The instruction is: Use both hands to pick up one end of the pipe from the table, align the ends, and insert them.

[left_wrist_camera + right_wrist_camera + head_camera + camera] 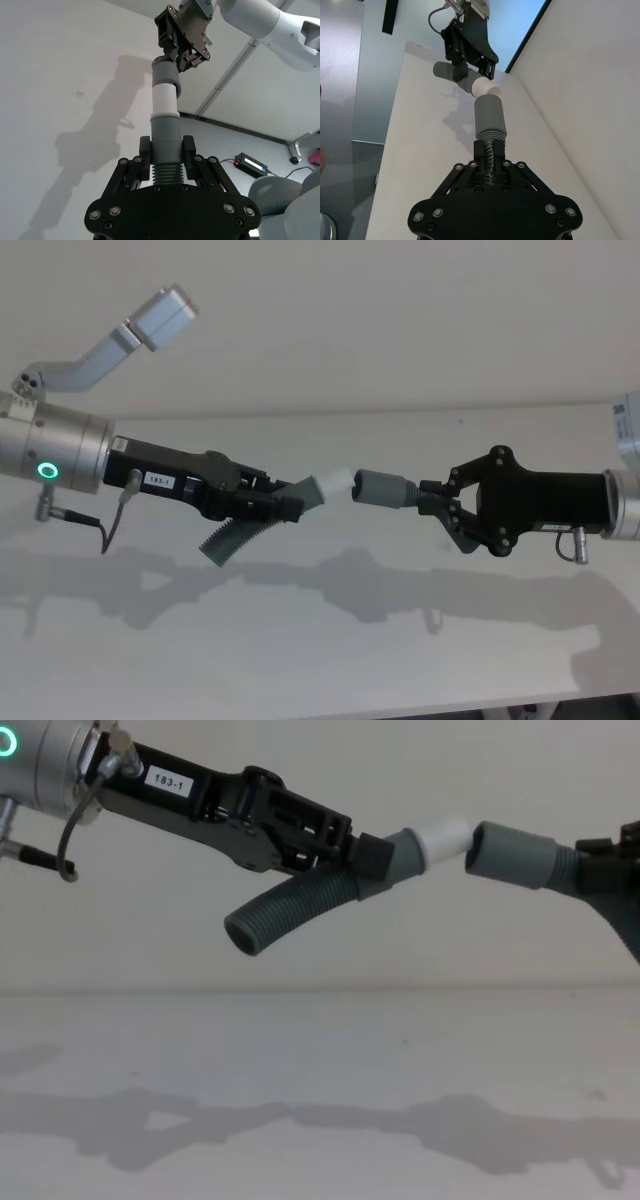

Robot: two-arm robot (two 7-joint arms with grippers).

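Both pipe pieces hang in the air above the white table (pixel 300 660). My left gripper (pixel 290 505), labelled 183-1, is shut on the ribbed piece (pixel 290 910), just behind that piece's grey collar. Its white plug tip (pixel 336 480) points right. My right gripper (pixel 432 498) is shut on the ribbed neck of the other piece. That piece's grey socket collar (pixel 380 487) faces the tip. In the chest view a narrow gap separates the plug tip (pixel 443 838) from the socket collar (pixel 510 852). The tip sits slightly angled to the socket. In the left wrist view the plug tip (pixel 165 100) meets the socket collar (pixel 166 77).
The off-white wall (pixel 400 320) rises behind the table. A grey bracketed camera arm (pixel 150 325) juts out at the upper left of the head view. Arm shadows lie on the table (pixel 320 1070) below the pieces.
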